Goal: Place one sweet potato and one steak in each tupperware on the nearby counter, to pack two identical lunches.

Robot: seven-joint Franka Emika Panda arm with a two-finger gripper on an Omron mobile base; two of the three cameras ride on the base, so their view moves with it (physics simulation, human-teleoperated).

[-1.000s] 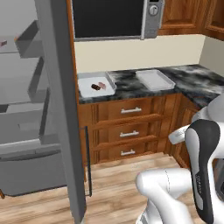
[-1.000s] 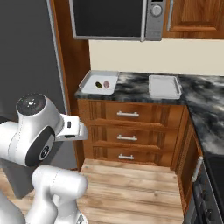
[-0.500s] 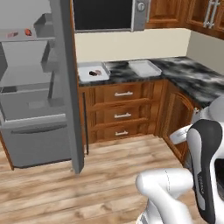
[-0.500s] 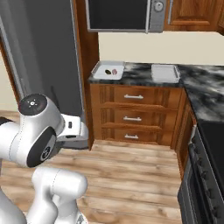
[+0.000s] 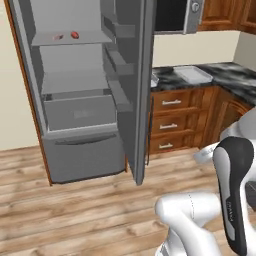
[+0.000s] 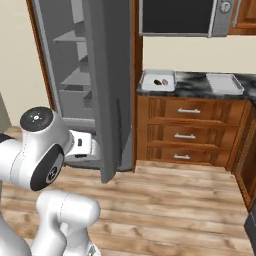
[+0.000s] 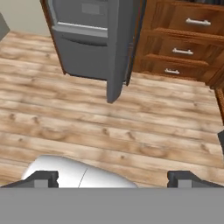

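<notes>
With the fridge (image 5: 90, 90) standing open, one shelf holds an orange-red sweet potato (image 5: 74, 35) beside a pale steak (image 5: 58, 37). On the counter (image 6: 192, 85), the left tupperware (image 6: 157, 81) already has dark and pinkish pieces in it, so I'd judge one lunch packed; the right tupperware (image 6: 224, 83) looks bare. The gripper (image 7: 112, 178) hangs wide open, holding nothing. No readable writing anywhere.

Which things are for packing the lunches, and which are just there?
For the job: sweet potato and steak on the fridge shelf; left tupperware, already holding food; right tupperware; counter.
Just there: microwave; drawers; wooden floor.
</notes>
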